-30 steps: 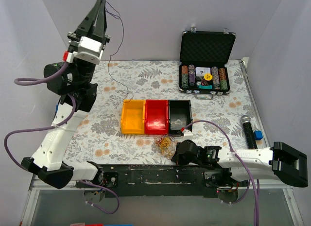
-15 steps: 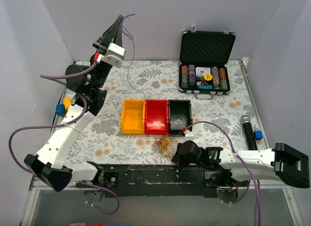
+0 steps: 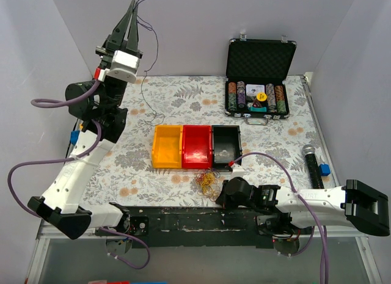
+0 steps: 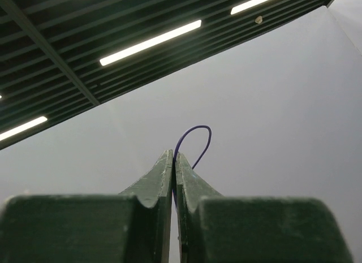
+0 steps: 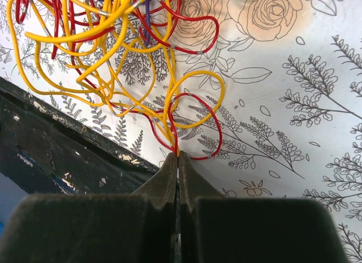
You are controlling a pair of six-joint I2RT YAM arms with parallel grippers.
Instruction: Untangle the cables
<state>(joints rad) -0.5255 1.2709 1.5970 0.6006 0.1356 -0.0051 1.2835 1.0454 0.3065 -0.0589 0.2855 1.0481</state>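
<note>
Top view: left gripper held high, thin purple wire hanging to the table; yellow-red tangle by the front edge. Left wrist: jaws pinch the wire's loop. Right wrist: right gripper clamps the tangle's strands.

Coloured bins; open chip case

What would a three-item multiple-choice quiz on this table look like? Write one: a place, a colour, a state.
1. The wire tangle lies: A on a shelf; B on the table before the bins; C on the floor.
2. The left gripper holds a wire coloured: A yellow; B green; C purple.
3. The case is: A open; B shut; C overturned.
B, it rests on the table; C, a purple loop leaves the gripper; A, its lid stands up.
</note>
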